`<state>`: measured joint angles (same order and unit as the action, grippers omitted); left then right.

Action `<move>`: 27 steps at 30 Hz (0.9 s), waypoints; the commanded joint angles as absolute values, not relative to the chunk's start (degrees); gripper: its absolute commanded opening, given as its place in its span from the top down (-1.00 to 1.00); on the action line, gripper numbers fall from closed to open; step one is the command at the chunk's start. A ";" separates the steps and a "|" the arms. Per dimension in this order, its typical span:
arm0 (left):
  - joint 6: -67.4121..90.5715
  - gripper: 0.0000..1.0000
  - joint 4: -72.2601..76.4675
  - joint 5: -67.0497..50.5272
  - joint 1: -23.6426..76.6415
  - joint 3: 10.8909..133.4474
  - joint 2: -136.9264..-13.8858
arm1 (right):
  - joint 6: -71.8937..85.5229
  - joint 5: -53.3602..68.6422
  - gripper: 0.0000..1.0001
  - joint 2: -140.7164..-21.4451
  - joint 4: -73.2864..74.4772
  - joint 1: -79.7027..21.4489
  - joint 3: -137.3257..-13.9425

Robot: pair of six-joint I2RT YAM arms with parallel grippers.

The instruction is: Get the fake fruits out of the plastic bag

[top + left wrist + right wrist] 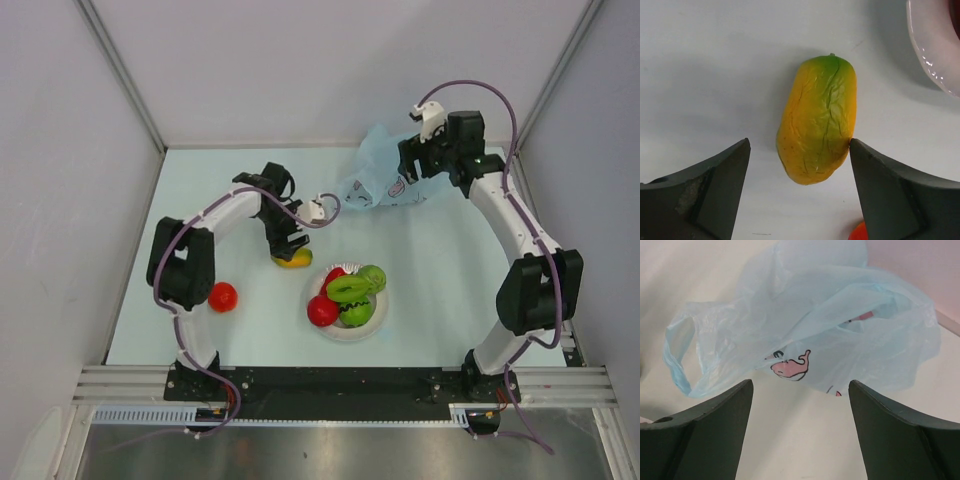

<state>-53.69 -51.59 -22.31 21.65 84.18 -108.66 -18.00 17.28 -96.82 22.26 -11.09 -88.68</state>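
The table (450,260) carries the plastic bag (385,175) at its far right, crumpled and limp; whether any fruit remains inside cannot be told. Nearer, a white plate (378,322) holds several green and red fake fruits (350,288), and a red fruit (223,296) lies alone by the left arm. The left gripper (799,145) straddles a yellow-orange fruit (817,120) on the table near the plate, with its jaws spread, one finger touching the fruit and the other apart. The right gripper (800,385) hangs spread and empty before the bag. The step in hand seems to be setting out a removed fruit; the next move likely calls for the left gripper to close on the yellow-orange fruit.
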 commanded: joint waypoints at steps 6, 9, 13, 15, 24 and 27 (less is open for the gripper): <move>-59.95 -0.11 -58.97 -20.74 23.55 87.10 -112.85 | -16.79 14.68 -0.64 -89.57 29.71 -8.44 -89.66; -56.26 0.31 -59.32 -22.66 23.20 88.06 -112.15 | -17.05 14.15 -0.64 -88.34 31.02 -8.26 -89.03; -42.86 0.45 -60.56 -31.17 20.92 89.03 -109.17 | -16.62 13.01 -0.65 -87.80 32.95 -8.17 -89.47; -37.64 0.49 -60.12 -37.66 19.43 87.81 -106.54 | -16.17 12.57 -0.64 -87.54 33.48 -8.26 -89.21; -10.14 0.56 -48.34 -44.44 15.82 76.38 -96.33 | -15.03 11.69 -0.64 -87.10 33.48 -8.26 -86.66; -3.29 0.55 -45.89 -48.75 15.38 72.96 -94.75 | -15.56 11.16 -0.64 -87.36 34.01 -8.26 -86.57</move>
<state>-17.54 -51.11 -39.59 15.99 76.47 -97.82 -16.03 12.34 -89.23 33.45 -8.34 -86.35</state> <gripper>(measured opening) 0.540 0.821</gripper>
